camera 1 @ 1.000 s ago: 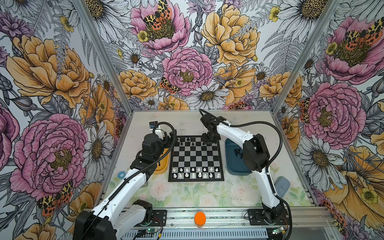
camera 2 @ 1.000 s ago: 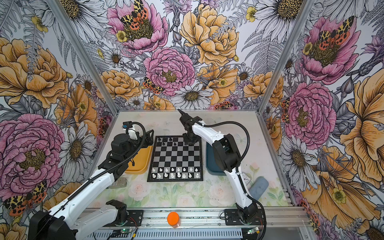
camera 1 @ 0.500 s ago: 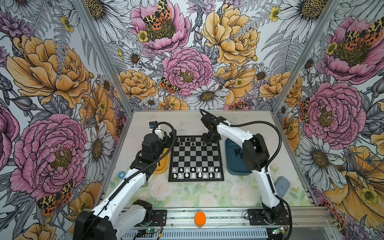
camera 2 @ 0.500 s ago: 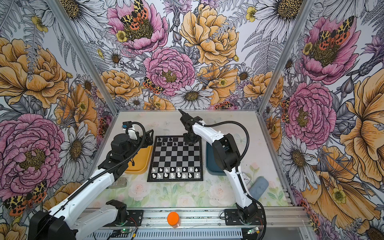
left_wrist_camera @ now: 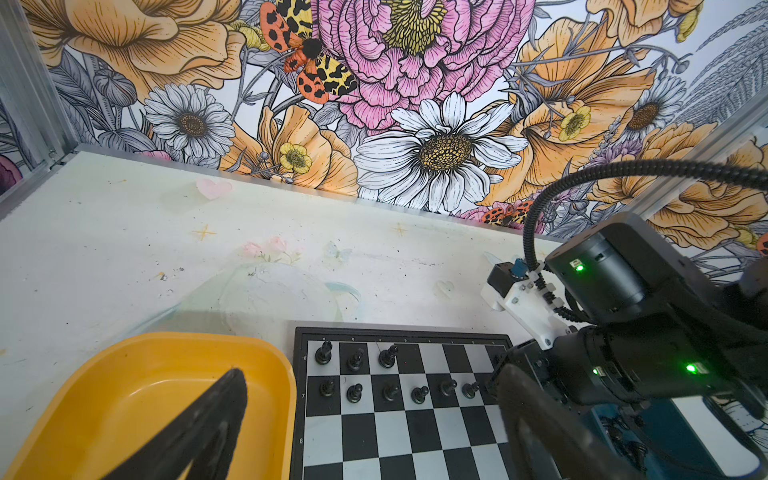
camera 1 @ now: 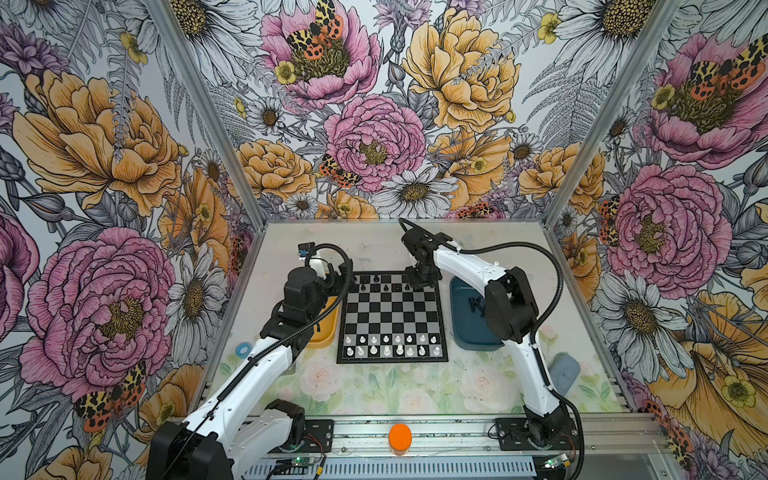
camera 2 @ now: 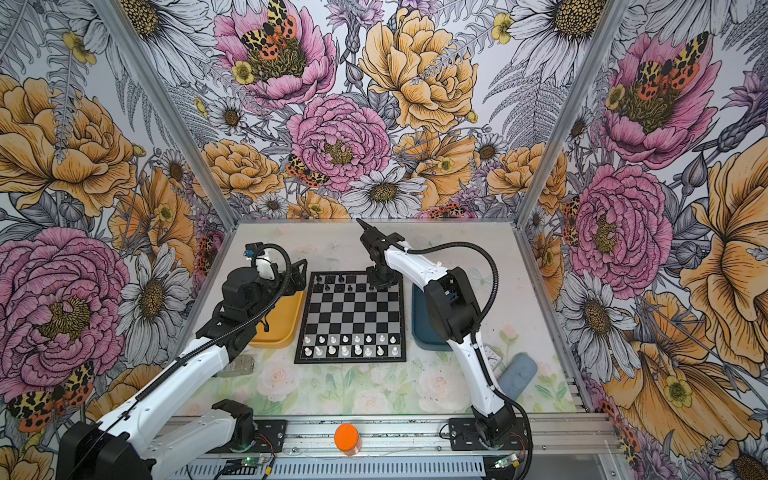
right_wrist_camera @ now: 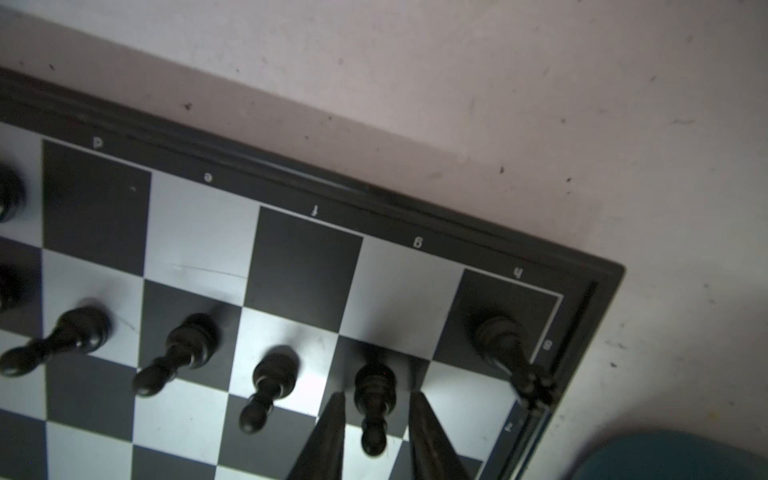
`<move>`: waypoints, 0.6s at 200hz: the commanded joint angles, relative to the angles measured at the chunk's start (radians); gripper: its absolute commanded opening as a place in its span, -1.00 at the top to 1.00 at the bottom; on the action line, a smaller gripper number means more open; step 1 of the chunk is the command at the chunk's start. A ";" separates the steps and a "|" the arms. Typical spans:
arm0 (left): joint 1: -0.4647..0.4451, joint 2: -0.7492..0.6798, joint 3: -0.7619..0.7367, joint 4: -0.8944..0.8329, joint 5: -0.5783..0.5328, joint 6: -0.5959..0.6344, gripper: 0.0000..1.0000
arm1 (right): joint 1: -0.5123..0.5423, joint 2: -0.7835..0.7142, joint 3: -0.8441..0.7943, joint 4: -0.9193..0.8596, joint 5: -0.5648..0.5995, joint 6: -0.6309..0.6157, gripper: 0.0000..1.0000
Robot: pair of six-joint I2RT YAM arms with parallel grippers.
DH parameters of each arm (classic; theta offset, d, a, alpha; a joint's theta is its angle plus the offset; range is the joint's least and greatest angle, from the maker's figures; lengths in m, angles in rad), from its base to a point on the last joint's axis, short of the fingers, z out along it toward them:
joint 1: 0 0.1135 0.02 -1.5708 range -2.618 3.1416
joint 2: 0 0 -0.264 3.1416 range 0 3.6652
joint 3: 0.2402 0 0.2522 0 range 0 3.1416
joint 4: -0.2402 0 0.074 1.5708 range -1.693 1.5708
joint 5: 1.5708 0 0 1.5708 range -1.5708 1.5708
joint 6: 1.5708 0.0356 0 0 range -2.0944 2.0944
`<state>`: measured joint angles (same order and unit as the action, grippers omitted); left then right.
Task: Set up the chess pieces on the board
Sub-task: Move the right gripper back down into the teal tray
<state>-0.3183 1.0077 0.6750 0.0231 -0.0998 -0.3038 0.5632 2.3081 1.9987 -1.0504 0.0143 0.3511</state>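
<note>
The left gripper [camera 1: 341, 279] hangs above the yellow tray [left_wrist_camera: 166, 338], fingers spread wide and holding nothing. On the board [right_wrist_camera: 199, 232], the right gripper [right_wrist_camera: 377, 399] has its fingers a little apart. A black pawn [right_wrist_camera: 374, 384] stands between them with a small gap on each side.

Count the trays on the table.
2. A yellow tray lies left of the board; a dark blue tray lies right of it, partly behind the right arm. No others show.
</note>
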 commanded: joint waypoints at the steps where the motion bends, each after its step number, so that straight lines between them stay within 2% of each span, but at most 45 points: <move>1: 0.007 -0.020 -0.011 0.001 0.005 0.015 -0.91 | -0.004 -0.058 -0.019 0.002 0.017 0.012 0.40; 72: 0.004 -0.033 -0.012 -0.002 0.010 0.010 -0.91 | -0.017 -0.281 -0.158 0.002 0.100 0.020 0.37; 120: 0.004 -0.043 -0.017 0.000 0.009 0.006 -0.91 | -0.100 -0.436 -0.294 0.001 0.154 0.018 0.34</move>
<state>-0.3183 0.9844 0.6750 0.0219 -0.0998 -0.3042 0.5140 1.9404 1.7676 -1.0473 0.1059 0.3580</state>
